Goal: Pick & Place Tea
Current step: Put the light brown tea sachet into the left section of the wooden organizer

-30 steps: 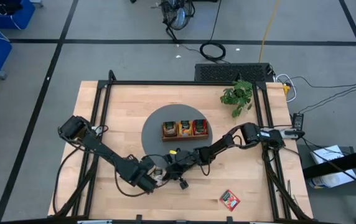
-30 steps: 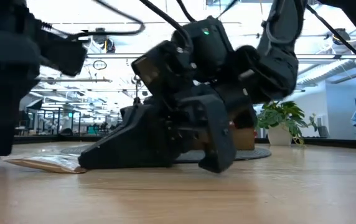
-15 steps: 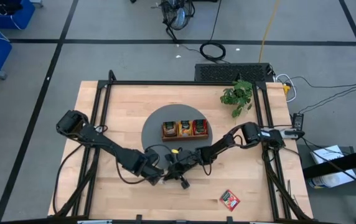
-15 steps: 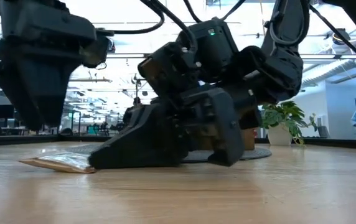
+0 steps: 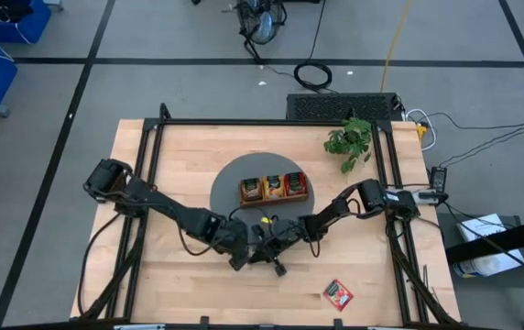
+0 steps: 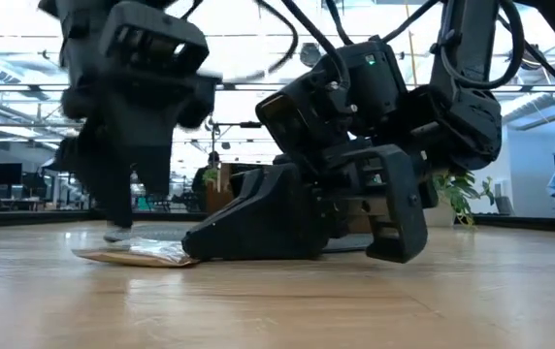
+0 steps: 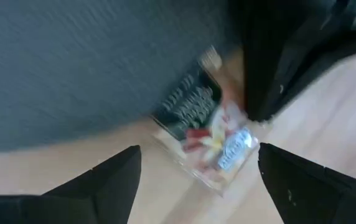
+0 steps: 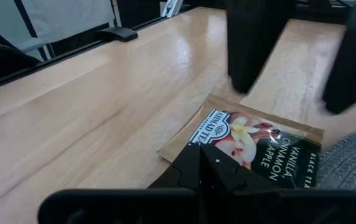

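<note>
A beige tea sachet (image 8: 252, 146) printed with a vanilla, cinnamon and apple label lies flat on the wood, at the near edge of the grey round mat (image 5: 225, 188). My right gripper (image 8: 201, 152) is shut and lies low across the table, its tips on the sachet. My left gripper (image 7: 198, 151) is open and points steeply down over the sachet (image 7: 212, 134), one finger on each side of it. I see no touch there. The wooden tray (image 5: 272, 189) on the mat holds more sachets. My right gripper touches the sachet's near printed edge (image 8: 210, 138) with the tips of its shut fingers. It comes in at a low slant from the table's right side. The sachet lies flat under them on the table (image 6: 137, 255).
A red sachet (image 5: 338, 293) lies alone near the table's front right. A small green plant (image 5: 349, 142) stands at the far right. The two arms meet close together in front of the mat. Bare wood stretches along the near left and far left of the table.
My left gripper has swung toward the table's right, over the sachet, and tipped to point more steeply down, staying open. My right gripper, still shut, has drawn back a little toward the right, and the sachet has slid the same way under its tips.
</note>
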Available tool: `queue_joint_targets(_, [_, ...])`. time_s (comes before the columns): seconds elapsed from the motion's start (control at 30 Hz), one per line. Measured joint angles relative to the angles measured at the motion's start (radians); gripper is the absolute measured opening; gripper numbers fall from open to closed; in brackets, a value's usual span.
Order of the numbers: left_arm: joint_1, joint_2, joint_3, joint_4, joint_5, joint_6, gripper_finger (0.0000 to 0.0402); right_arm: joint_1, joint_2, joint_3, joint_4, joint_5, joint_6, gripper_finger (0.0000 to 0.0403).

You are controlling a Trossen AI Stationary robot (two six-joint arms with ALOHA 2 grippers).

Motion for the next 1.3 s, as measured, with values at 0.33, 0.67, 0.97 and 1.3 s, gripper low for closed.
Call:
queue_joint_targets(0.33, [0.02,-0.005,-0.143,0.218,0.103,-0.06,0.0321,0.011,-0.002,0.001,-0.032,0.019,-0.025,0.0])
queue_joint_targets(0.67, [0.019,-0.011,-0.147,0.272,0.068,-0.029,0.0321,0.005,-0.003,0.006,-0.05,0.016,-0.002,0.0])
queue_joint_targets(0.97, [0.02,-0.008,-0.15,0.386,0.014,0.042,0.0231,0.005,-0.003,0.006,-0.05,0.017,0.0,0.0])
queue_joint_targets(1.3, [0.02,-0.008,-0.15,0.386,0.011,0.115,0.0086,0.005,-0.003,0.006,-0.05,0.018,0.0,0.0])
